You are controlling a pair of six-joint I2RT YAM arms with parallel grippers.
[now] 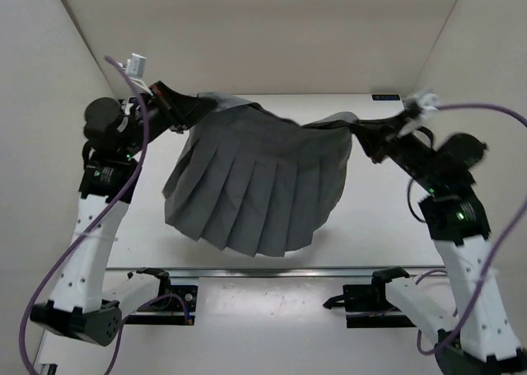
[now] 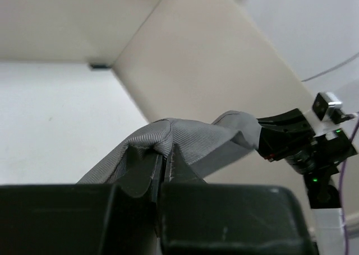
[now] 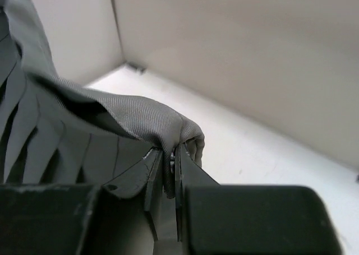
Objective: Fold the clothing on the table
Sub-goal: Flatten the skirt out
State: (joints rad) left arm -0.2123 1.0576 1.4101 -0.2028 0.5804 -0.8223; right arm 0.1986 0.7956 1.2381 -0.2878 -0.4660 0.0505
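- Surface: over the middle of the white table (image 1: 387, 227) hangs your pleated skirt (image 1: 255, 185), with the waistband raised toward the far edge and the hem fanning toward the near edge.
- Handling: the pleated skirt looks soft and light. It sags between the two holds and its pleats will likely splay, so carry it taut by the waistband ends.
- Left hold: the left gripper (image 2: 165, 157) is clenched on the waistband's left end.
- Right hold: the right gripper (image 3: 173, 154) is clenched on the right end, with cloth bunched over its jaws.
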